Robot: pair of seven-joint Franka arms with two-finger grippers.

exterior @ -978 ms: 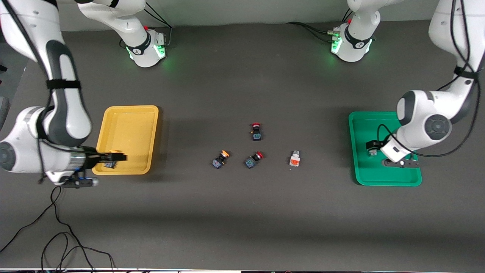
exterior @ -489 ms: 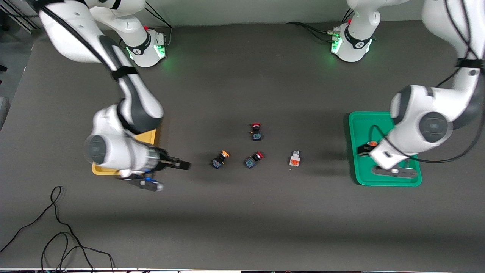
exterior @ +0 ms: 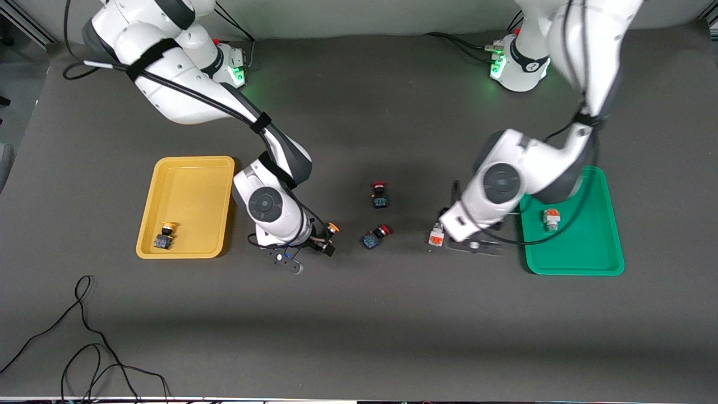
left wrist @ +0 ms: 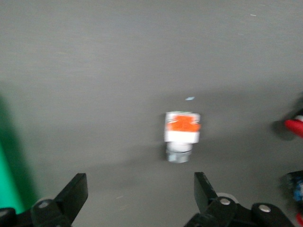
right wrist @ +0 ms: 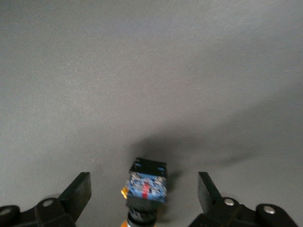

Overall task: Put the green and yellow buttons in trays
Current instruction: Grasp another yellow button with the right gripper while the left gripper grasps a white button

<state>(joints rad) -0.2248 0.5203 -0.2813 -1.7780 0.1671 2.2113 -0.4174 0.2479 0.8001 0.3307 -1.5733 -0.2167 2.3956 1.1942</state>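
One yellow-capped button (exterior: 165, 235) lies in the yellow tray (exterior: 188, 168). One white button with an orange block (exterior: 551, 218) lies in the green tray (exterior: 594, 264). My right gripper (exterior: 325, 240) is open and low around the second yellow-capped button (exterior: 332, 227), whose black-blue body (right wrist: 147, 185) sits between the fingers (right wrist: 79, 191) without touching them. My left gripper (exterior: 449, 233) is open just beside the second white button (exterior: 436, 235). In the left wrist view this button (left wrist: 182, 134) lies ahead of the open gripper (left wrist: 139, 191), outside its fingers (left wrist: 203, 189).
Two red-capped black-blue switches lie mid-table: one (exterior: 380, 194) farther from the front camera, one (exterior: 374, 235) between the two grippers, its red cap at the edge of the left wrist view (left wrist: 296, 126). Black cables (exterior: 84, 336) lie near the front edge.
Both arms swung from their trays to the table's middle. A yellow-capped button stayed in the yellow tray and a white one in the green tray. Both grippers now sit by the loose buttons.
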